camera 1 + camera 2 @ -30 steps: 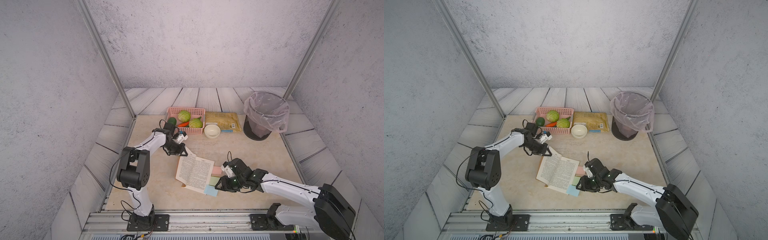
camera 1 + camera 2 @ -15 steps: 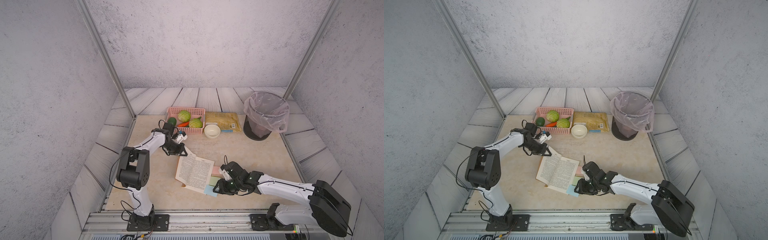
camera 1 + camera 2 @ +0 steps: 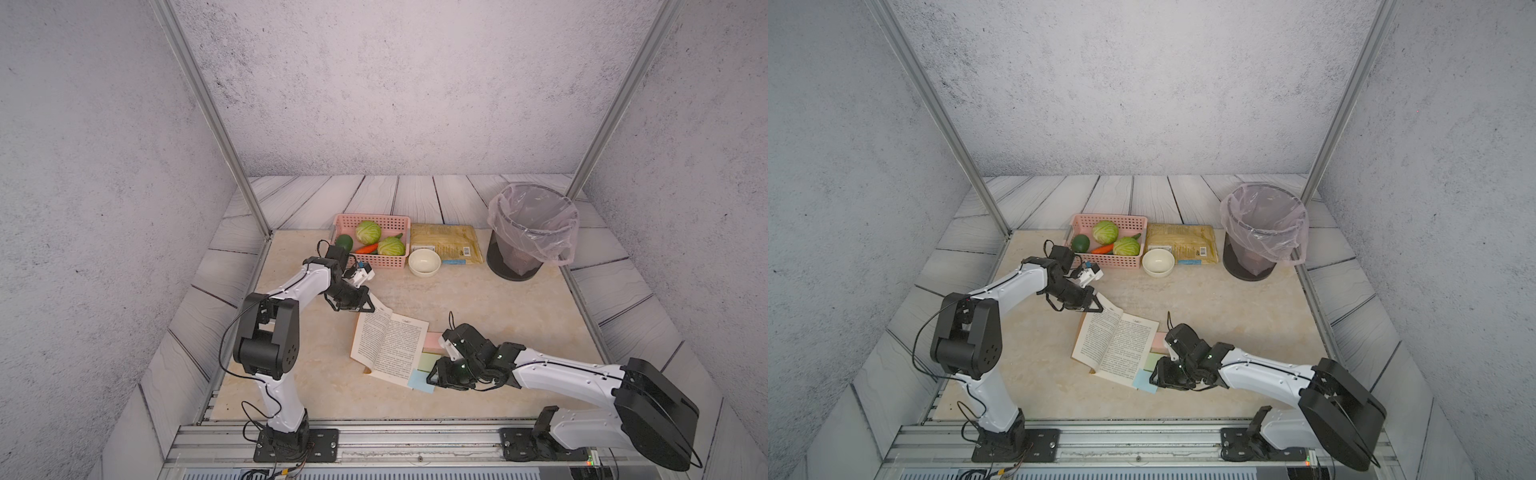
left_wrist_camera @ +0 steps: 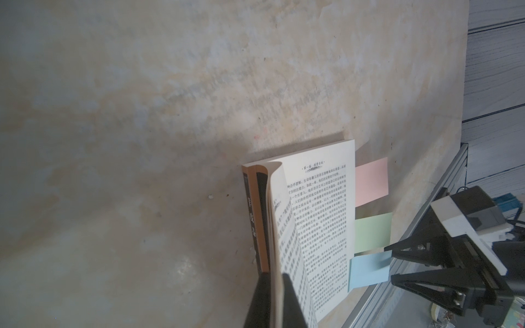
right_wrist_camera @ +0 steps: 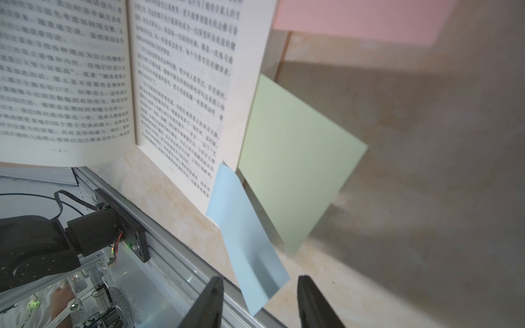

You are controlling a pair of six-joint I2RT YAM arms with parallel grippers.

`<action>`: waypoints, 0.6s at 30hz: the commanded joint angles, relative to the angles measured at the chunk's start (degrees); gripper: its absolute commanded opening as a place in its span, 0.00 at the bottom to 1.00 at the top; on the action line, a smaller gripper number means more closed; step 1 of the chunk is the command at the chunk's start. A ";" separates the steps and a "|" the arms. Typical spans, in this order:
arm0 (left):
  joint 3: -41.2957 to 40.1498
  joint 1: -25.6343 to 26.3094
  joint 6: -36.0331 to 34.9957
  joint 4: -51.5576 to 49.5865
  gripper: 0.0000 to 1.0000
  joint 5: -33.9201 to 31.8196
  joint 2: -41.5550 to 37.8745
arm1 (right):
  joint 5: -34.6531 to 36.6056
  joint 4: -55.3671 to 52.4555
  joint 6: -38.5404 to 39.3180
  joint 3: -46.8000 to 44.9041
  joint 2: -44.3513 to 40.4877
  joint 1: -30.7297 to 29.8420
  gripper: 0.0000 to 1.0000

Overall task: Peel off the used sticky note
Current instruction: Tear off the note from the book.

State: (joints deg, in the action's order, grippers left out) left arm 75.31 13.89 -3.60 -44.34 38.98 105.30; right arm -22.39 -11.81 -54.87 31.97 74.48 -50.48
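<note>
Right wrist view: right gripper (image 5: 260, 282), half open, is straddling the blue sticky note (image 5: 241, 227); left gripper (image 4: 275, 277) is clamping a book (image 4: 321, 213) page

book (image 3: 388, 345) centre | notes (image 4: 372, 235) at its right edge | basket (image 3: 382, 261), bowl (image 3: 424, 262), bin (image 3: 532, 232) behind

The blue sticky note (image 5: 244, 235) juts from the open book (image 5: 181, 85) at its page edge, next to the green note (image 5: 298, 159), its free end curled
</note>
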 commanded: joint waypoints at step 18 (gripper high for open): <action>-0.33 -1.10 -0.18 0.15 0.00 -1.01 1.93 | 2.44 -3.65 1.94 3.78 1.96 -2.96 0.00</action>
State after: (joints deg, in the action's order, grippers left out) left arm 75.31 13.50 -3.57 -44.18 39.18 106.02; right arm -21.80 -12.19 -54.11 34.15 77.73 -52.80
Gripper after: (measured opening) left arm 0.061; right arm 0.038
